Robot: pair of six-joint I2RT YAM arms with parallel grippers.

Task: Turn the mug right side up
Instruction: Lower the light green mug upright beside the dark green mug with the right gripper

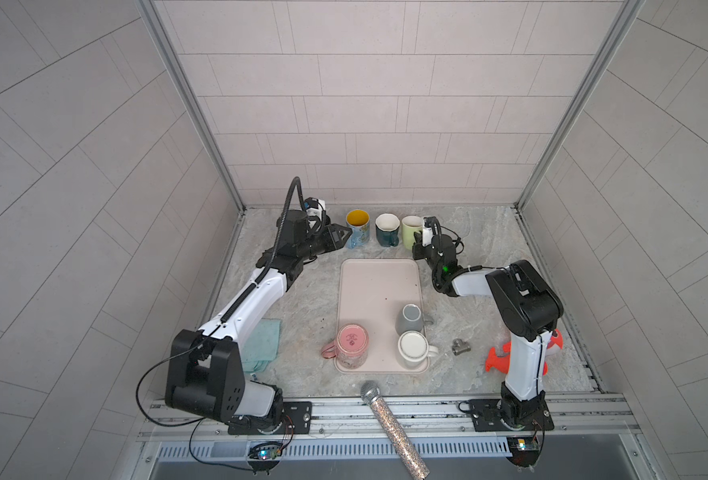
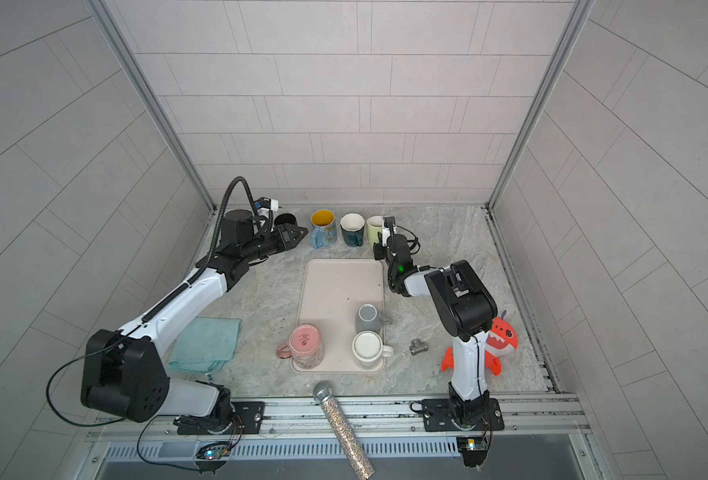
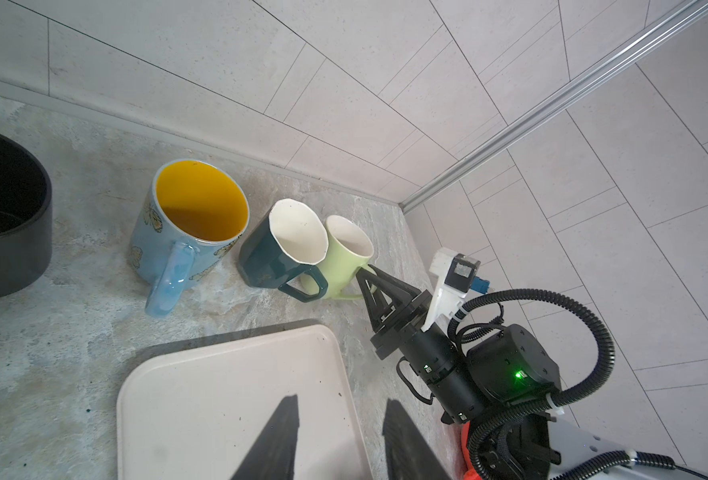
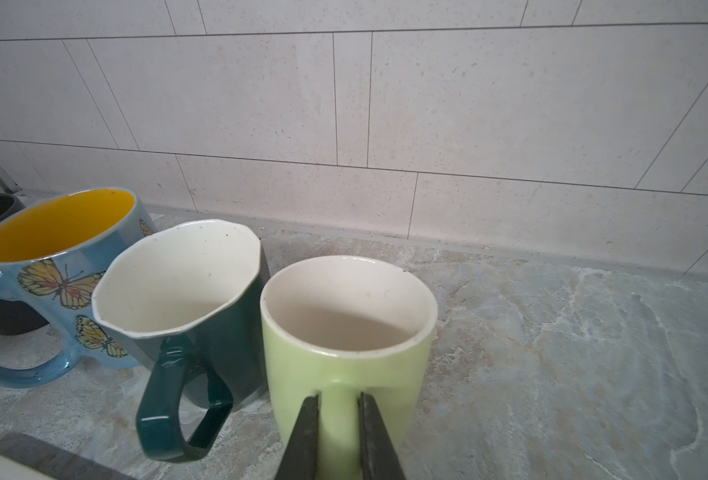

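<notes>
A light green mug (image 4: pixel 344 332) stands upright at the right end of the back row, touching a dark teal mug (image 4: pixel 202 299). My right gripper (image 4: pixel 339 397) is shut on the green mug's handle, seen also in a top view as the right gripper (image 1: pixel 421 239). A blue butterfly mug (image 1: pixel 357 228) and a black mug (image 2: pixel 284 220) stand upright further left. On the pink tray (image 1: pixel 379 282) a pink mug (image 1: pixel 352 343), a grey mug (image 1: pixel 411 318) and a white mug (image 1: pixel 412 349) sit upside down. My left gripper (image 1: pixel 344 235) hovers open and empty by the blue mug.
A glittery microphone (image 1: pixel 389 424) lies across the front rail. A teal cloth (image 1: pixel 265 345) lies under the left arm. A metal pipe fitting (image 1: pixel 461 347) and an orange shark toy (image 1: pixel 498 359) sit right of the tray. The back wall is close behind the mug row.
</notes>
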